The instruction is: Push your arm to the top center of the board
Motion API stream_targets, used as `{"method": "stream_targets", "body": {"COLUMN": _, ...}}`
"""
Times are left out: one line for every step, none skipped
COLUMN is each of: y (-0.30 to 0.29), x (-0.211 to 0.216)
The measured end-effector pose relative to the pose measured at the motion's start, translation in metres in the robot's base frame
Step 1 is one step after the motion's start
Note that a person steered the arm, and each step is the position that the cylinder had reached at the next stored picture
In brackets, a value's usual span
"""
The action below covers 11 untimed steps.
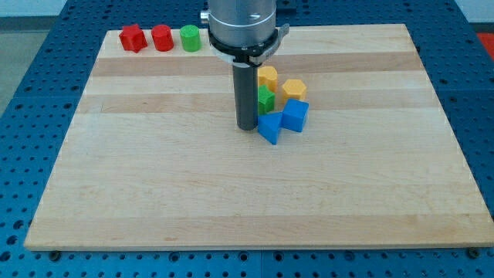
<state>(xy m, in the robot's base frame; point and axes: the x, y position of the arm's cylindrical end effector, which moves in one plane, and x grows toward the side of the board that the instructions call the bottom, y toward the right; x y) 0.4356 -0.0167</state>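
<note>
the tool is a plain rod with no jaws, so it is holding nothing. the tip (247, 127) is resting on the table (154, 193) near the middle, just left of a blue block (269, 128) and possibly touching it. a second blue block (295, 115), a green block (266, 99) and two yellow blocks (267, 76) (293, 89) are clustering at the tip's right. the rod is partly hiding the green block. two red blocks (133, 38) (162, 38) and a green cylinder (190, 38) are lining the top left. the target, the top centre, is lying straight above the tip, beyond the cluster's left edge.
</note>
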Motion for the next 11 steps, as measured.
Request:
{"method": "stream_targets", "body": {"y": -0.017, "x": 0.000}}
{"method": "stream_targets", "body": {"y": -0.058, "x": 0.000}}
{"method": "stream_targets", "body": {"y": -0.102, "x": -0.020}}
{"method": "stream_targets", "body": {"y": -0.112, "x": -0.066}}
{"method": "stream_targets", "body": {"y": -0.107, "x": -0.106}}
{"method": "stream_targets", "body": {"y": -0.083, "x": -0.146}}
{"method": "stream_targets", "body": {"y": -0.047, "x": -0.173}}
{"method": "stream_targets", "body": {"y": -0.030, "x": -0.213}}
{"method": "stream_targets", "body": {"y": -0.030, "x": -0.243}}
{"method": "stream_targets", "body": {"y": -0.043, "x": -0.244}}
{"method": "stream_targets", "body": {"y": -0.070, "x": -0.243}}
